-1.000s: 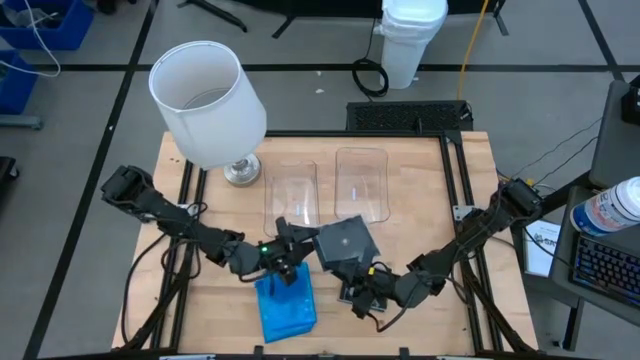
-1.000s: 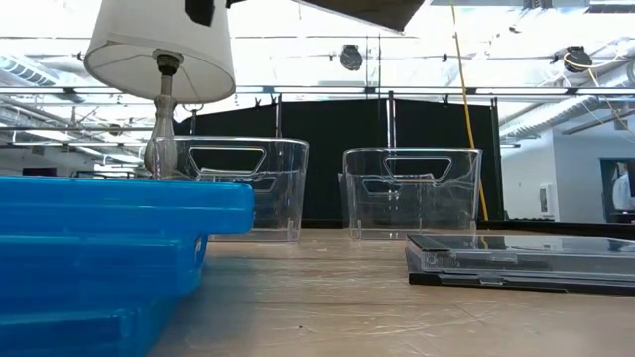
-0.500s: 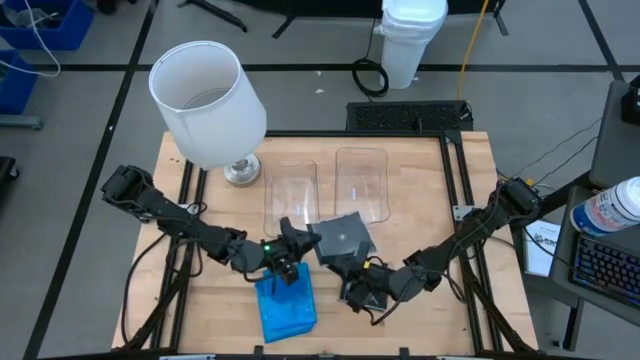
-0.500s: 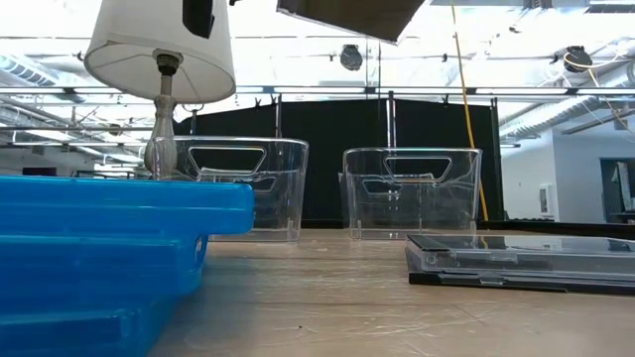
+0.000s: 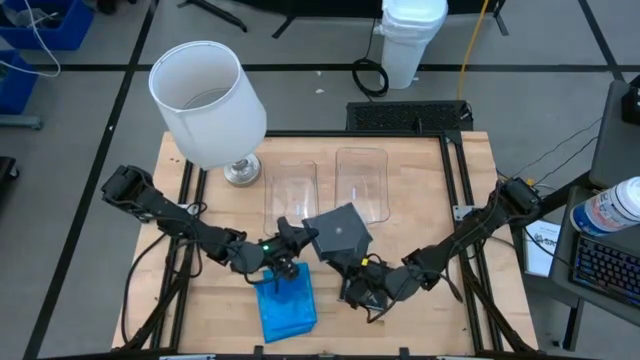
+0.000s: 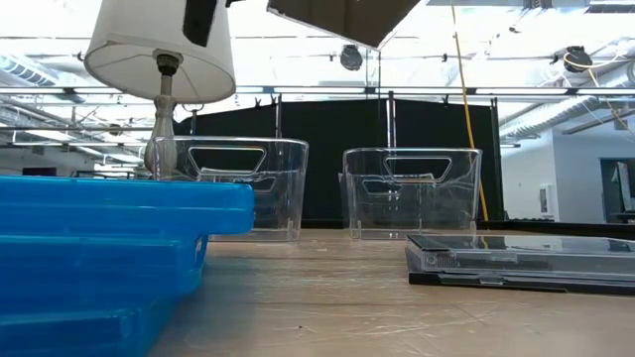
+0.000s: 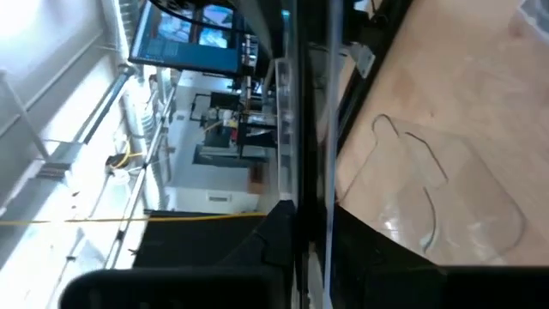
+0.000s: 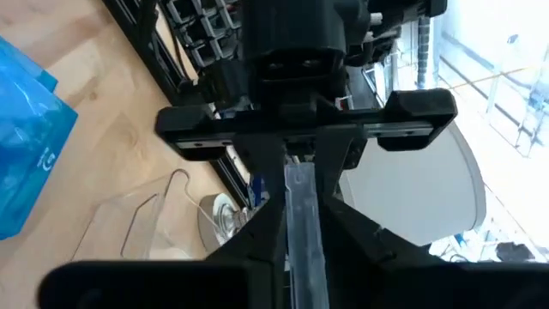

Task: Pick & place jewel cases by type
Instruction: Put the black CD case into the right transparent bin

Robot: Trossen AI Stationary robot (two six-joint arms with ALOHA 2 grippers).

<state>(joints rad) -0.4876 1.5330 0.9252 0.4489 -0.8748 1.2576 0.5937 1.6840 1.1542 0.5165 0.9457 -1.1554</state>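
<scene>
Still raised, grey jewel case (image 5: 340, 233) now tilts diagonally.

Left arm: you have it reaching in from the table's left edge, elbow bent, left gripper (image 5: 296, 238) at table centre, fingers (image 8: 268, 225) pinched on the edge of a dark grey jewel case (image 5: 338, 232) held aloft.

Right arm: yours comes from the right edge, low, right gripper (image 5: 348, 268) facing the left one, close beneath that case.
</scene>
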